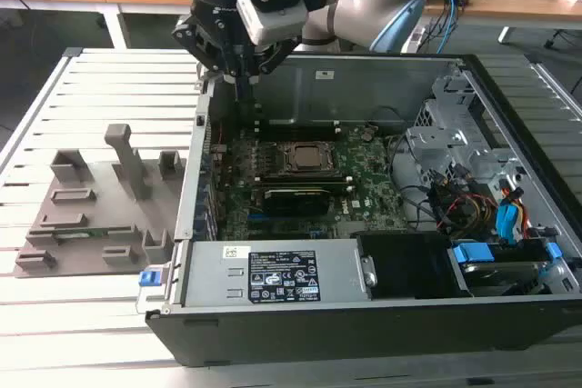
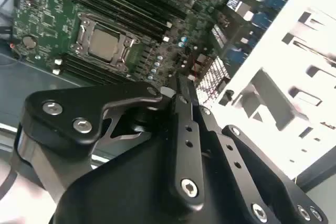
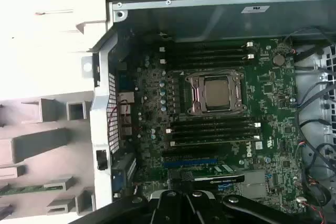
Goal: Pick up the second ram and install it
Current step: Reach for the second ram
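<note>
Exterior view puts my black gripper (image 1: 244,86) above the open metal computer case (image 1: 364,88), jaws together and empty, the thin green second ram (image 1: 91,235) unpicked in its grey holder (image 1: 56,221)

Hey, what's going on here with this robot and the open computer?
The robot arm's gripper hangs over the open computer case, near its wall on the exterior view's left, above the motherboard. Its jaws look closed, with nothing visible between them. The second ram, a green stick, lies in the grey holder tray beside the case, not yet picked up.
</note>
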### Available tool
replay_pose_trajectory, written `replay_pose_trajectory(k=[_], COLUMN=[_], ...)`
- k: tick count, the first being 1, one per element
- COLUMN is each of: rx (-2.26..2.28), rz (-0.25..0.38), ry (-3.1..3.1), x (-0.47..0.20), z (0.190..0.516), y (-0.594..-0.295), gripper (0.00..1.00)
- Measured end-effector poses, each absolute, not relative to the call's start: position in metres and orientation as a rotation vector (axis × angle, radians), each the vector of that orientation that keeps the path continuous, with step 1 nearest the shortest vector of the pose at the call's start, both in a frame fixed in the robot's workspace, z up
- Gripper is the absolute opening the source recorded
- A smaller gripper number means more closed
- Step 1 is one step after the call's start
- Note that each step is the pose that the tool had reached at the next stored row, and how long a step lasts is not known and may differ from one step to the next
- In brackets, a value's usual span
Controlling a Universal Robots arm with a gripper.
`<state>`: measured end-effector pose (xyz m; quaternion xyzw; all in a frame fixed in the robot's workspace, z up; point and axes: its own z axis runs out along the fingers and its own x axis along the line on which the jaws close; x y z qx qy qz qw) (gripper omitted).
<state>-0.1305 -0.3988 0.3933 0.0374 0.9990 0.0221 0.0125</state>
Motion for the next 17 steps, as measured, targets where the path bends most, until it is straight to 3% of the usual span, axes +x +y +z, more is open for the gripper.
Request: replay_pose_trajectory(k=[17], rx=[0.117], rz=[0.069], ry=[3.114], x=[-0.185], z=[0.393], y=[-0.399], gripper=[0.11])
